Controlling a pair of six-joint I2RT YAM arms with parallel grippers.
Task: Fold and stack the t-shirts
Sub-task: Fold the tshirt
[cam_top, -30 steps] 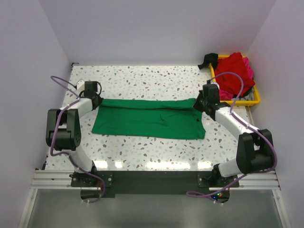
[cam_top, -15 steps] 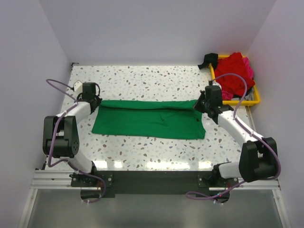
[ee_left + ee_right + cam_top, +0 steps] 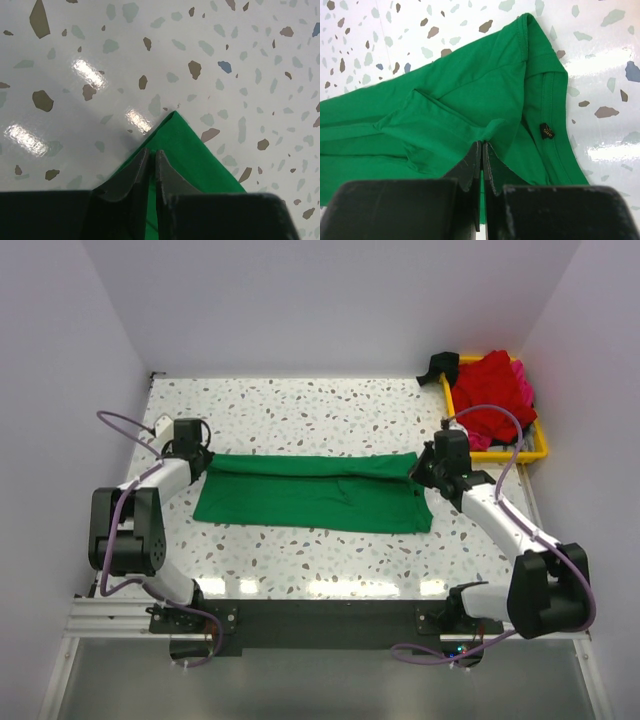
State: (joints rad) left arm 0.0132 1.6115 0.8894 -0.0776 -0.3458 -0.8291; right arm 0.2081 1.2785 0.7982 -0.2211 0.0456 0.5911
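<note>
Your green t-shirt [image 3: 315,495] lies mid-table, a long folded band running from 9 to 3 o'clock. Your left gripper [image 3: 204,462] pinches its 10 o'clock corner, jaws nearly together. Your right gripper [image 3: 420,468] is clamped on the 2 o'clock corner fold. The table [image 3: 300,410] shows bare room toward 12 and 6. The red and pink t-shirts [image 3: 490,390] fill the yellow tray [image 3: 530,452] at 2 o'clock.
</note>
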